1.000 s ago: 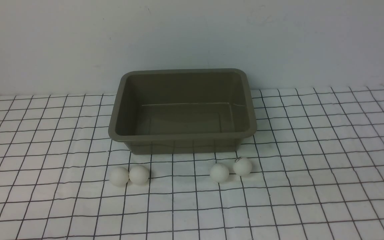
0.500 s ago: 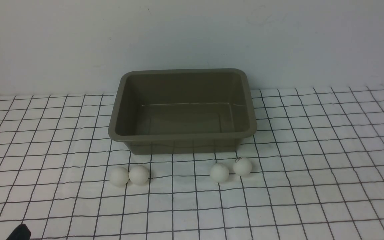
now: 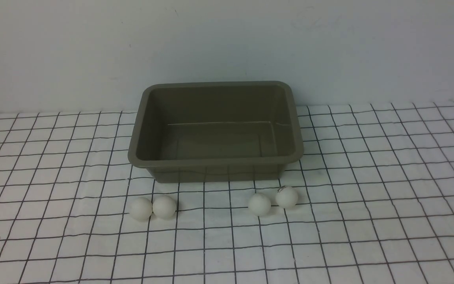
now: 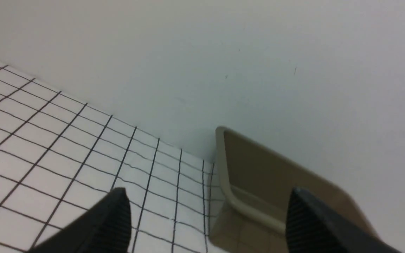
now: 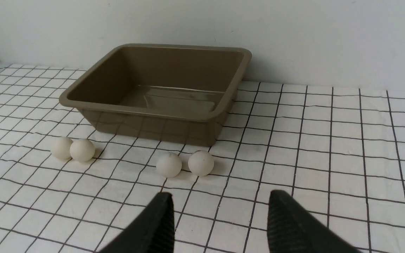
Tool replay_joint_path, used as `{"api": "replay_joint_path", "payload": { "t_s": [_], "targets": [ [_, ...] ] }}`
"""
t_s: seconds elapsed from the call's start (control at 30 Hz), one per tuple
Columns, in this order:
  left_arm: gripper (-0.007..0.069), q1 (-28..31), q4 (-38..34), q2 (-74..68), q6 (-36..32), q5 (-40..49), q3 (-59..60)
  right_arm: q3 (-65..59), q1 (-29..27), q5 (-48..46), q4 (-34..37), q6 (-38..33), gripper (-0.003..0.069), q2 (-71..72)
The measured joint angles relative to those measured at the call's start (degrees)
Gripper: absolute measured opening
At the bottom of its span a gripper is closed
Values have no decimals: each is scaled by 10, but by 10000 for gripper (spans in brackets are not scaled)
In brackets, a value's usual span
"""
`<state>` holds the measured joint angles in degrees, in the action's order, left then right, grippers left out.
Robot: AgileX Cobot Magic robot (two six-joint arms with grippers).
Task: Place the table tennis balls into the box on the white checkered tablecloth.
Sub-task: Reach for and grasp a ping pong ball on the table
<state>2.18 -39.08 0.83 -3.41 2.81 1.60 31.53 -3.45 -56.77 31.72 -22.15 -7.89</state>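
- Your left gripper (image 4: 207,202): fingers spread, holding nothing, at the tablecloth (image 3: 369,177)'s near left edge.
- Left pair of balls (image 3: 140,208): touching, on the cloth before the box (image 3: 216,163).
- Right pair of balls (image 3: 259,204): just beside each other, there too.
- Your right gripper (image 5: 220,207): fingers apart, holding nothing.

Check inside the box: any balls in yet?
Nothing visible inside the box: bare floor and walls. Its near wall hides a strip of floor just behind it. All four table tennis balls sit outside on the tablecloth, in front of it.

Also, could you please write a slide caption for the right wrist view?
Four table tennis balls lie on the checkered tablecloth by the empty box, facing the open right gripper.
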Motion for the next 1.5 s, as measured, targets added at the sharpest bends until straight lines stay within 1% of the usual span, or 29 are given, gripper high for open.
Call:
{"api": "replay_joint_path", "payload": {
  "t_s": [0.03,0.17,0.43,0.57,0.63,0.73,0.83,0.9,0.93,0.97,1.0,1.07,1.1,1.13,1.17,1.2,1.33,1.5],
  "targets": [
    [534,0,-24,0,-1,-6,0,0,0,0,1,0,335,0],
    [534,0,-60,0,-1,-6,0,0,0,0,7,0,335,0],
    [534,0,-79,0,-9,-3,0,0,0,-1,9,0,335,0],
    [534,0,-83,0,-31,50,-6,0,0,-13,9,-3,335,-9],
    [534,0,-82,0,-68,108,-32,0,0,-16,13,-17,335,-23],
    [534,0,-80,0,-159,196,-94,0,0,-17,36,-47,335,-55],
    [534,0,-78,-12,-234,256,-148,0,0,-23,67,-90,335,-84],
    [534,0,-76,-26,-258,281,-171,0,0,-29,89,-125,335,-105],
    [534,0,-73,-48,-278,314,-203,0,0,-32,109,-162,335,-132],
    [534,0,-72,-51,-278,314,-206,0,0,-32,110,-166,335,-132],
    [534,0,-59,-80,-285,340,-231,0,0,-32,120,-191,335,-149],
    [534,0,-15,-124,-289,366,-258,0,0,-32,137,-216,335,-171],
    [534,0,5,-140,-291,371,-270,0,0,-32,144,-225,335,-180],
    [534,0,10,-145,-291,372,-270,0,0,-32,146,-227,335,-182],
    [534,0,50,-178,-291,377,-288,0,0,-32,155,-241,335,-199],
    [534,0,71,-200,-292,378,-296,0,0,-32,167,-258,335,-216],
    [534,0,133,-269,-292,379,-328,0,0,-32,201,-309,335,-264],
    [534,0,159,-338,-293,376,-351,0,0,-23,232,-358,335,-317]
  ]
}}
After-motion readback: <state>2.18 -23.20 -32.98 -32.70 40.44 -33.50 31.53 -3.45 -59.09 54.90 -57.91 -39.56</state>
